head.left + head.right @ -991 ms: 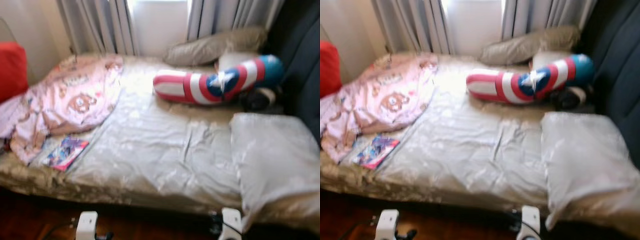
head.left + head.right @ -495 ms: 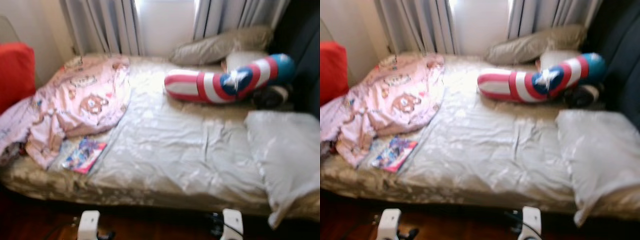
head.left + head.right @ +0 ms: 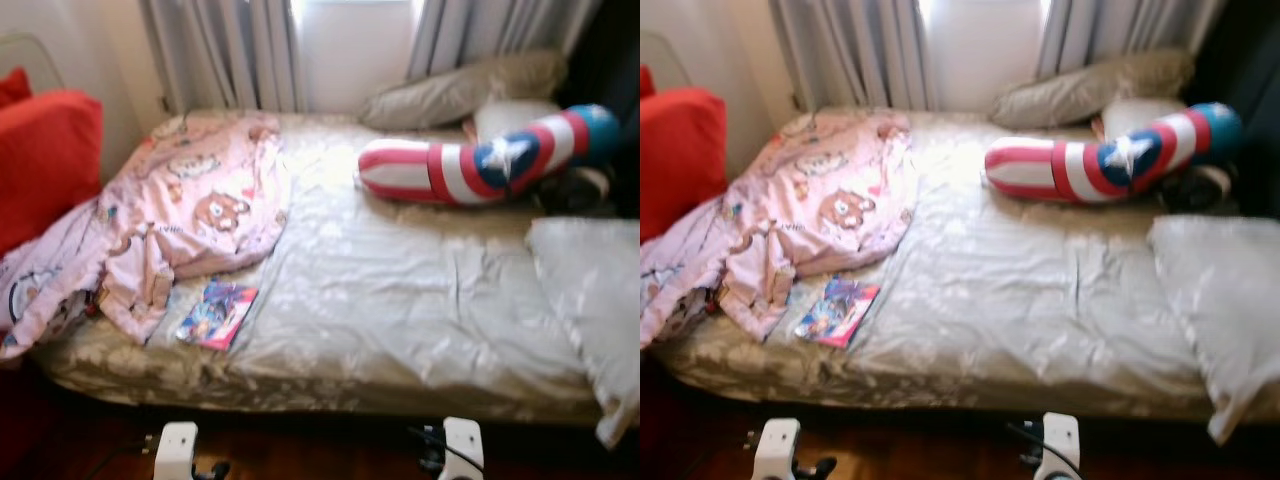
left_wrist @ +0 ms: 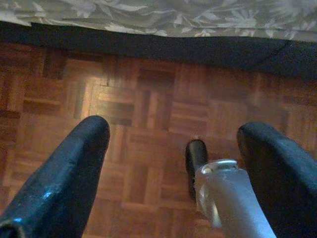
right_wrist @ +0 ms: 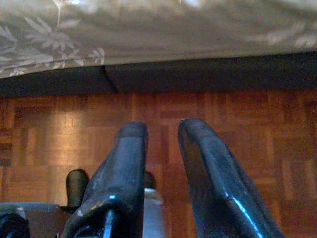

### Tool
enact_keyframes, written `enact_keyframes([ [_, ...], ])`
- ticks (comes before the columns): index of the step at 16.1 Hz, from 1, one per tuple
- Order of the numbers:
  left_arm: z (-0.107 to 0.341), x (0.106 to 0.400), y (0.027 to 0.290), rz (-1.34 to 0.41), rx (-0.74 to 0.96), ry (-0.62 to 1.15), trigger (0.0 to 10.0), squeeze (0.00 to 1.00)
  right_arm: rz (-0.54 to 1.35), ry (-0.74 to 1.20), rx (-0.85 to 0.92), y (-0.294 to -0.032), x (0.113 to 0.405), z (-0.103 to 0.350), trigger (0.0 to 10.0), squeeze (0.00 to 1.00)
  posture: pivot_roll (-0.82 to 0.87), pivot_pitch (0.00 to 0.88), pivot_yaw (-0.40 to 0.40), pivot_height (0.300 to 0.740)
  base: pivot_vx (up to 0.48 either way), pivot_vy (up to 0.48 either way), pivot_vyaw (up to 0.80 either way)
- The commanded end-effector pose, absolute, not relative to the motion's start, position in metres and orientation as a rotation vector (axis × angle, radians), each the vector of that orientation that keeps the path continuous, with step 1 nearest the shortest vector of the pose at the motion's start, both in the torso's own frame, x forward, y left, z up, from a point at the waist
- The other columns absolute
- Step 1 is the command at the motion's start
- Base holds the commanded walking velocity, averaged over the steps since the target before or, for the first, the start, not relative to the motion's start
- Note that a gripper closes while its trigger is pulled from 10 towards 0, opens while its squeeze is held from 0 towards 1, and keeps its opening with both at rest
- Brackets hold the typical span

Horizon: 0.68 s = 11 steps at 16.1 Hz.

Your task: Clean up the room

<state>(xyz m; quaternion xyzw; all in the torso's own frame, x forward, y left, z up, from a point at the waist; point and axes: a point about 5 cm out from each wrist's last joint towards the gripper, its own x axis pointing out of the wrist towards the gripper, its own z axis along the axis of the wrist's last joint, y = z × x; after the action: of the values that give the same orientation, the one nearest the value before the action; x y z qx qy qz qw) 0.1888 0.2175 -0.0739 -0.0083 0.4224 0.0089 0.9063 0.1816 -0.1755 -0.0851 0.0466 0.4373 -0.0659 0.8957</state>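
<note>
A crumpled pink cartoon-print blanket (image 3: 190,215) lies over the bed's left side and spills off its edge. A colourful book (image 3: 217,314) rests on the beige sheet just below it, near the front edge. A red, white and blue striped bolster (image 3: 480,165) lies at the far right by the pillows. My left gripper (image 4: 176,128) hangs low over the parquet floor, open and empty. My right gripper (image 5: 163,126) hangs the same way beside the bed skirt, its fingers close together with nothing between them.
The bed (image 3: 400,300) spans the view, with beige pillows (image 3: 450,92) at the back and a grey pillow (image 3: 590,290) at the right. A red cushion (image 3: 45,160) stands at the left. Curtains (image 3: 230,50) hang behind. Parquet floor (image 4: 148,114) runs along the bed's front.
The whole picture has slid to the right, so the camera has turned left; more of the red cushion and pink blanket shows. Nothing on the bed has moved.
</note>
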Motion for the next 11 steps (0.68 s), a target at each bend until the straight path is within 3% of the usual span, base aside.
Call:
enact_keyframes([
  [1, -0.0754, 0.1865, 0.217, 0.012, -0.011, 0.89, 10.0, 0.0, -0.145, 0.917, 0.097, -0.1766, 0.1783, -0.0866, 10.0, 0.0, 0.03, 0.008, -0.009, 0.74, 0.0, 0.442, 0.0],
  [11, -0.0765, 0.1849, 0.2156, 0.011, -0.015, 0.894, 10.0, 0.0, -0.132, 0.919, 0.092, -0.1762, 0.1768, -0.0873, 10.0, 0.0, 0.03, 0.0, -0.016, 0.74, 0.0, 0.444, 0.0],
])
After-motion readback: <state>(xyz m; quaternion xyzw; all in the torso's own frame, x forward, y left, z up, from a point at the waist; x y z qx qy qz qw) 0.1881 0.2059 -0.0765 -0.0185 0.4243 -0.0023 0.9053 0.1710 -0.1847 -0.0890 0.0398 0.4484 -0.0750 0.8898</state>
